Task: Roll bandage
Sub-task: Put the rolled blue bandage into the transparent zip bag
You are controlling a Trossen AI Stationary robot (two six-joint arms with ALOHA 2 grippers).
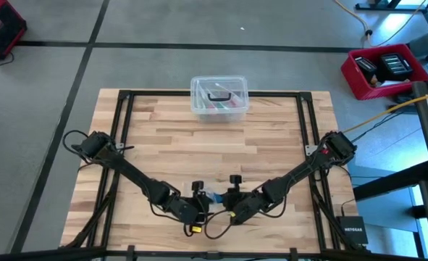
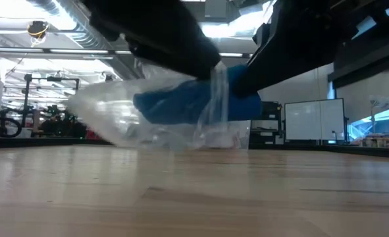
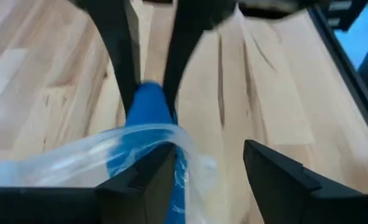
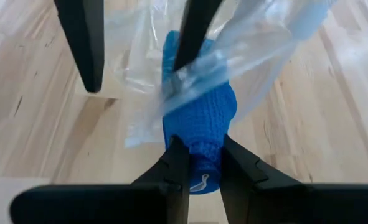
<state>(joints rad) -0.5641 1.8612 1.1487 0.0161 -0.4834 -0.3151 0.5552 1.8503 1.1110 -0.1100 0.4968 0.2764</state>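
**Bandage held above the near edge, bag half off**

Wood-plank tabletop (image 1: 214,138) on a black frame, grey floor around it. From my remote station, both arms reach in to meet at the near edge, centre.

Right gripper (image 4: 199,163): closed on the bandage (image 4: 199,118), fingers pinching one end of the blue roll. The wrist view shows the knit fabric squeezed between the two dark fingers. The low view shows the roll lifted clear of the wood, roughly level.

Left gripper (image 3: 208,165): fingers spread apart. One finger sits against the clear plastic bag (image 3: 78,162); the other stands off to the side with bare wood between. I see nothing clamped between them.

The bag is draped over the bandage end away from the right gripper. In the low view the plastic balloons out to the side of the roll, its lowest folds close to the tabletop; I cannot tell whether they touch it. The rest of the bandage pokes out of the bag mouth toward the right gripper.

A clear lidded box (image 1: 219,97) sits at the far edge, centre, well apart from both grippers, with small items inside that I cannot make out. A red crate (image 1: 387,70) rests on the floor beyond the right far corner.
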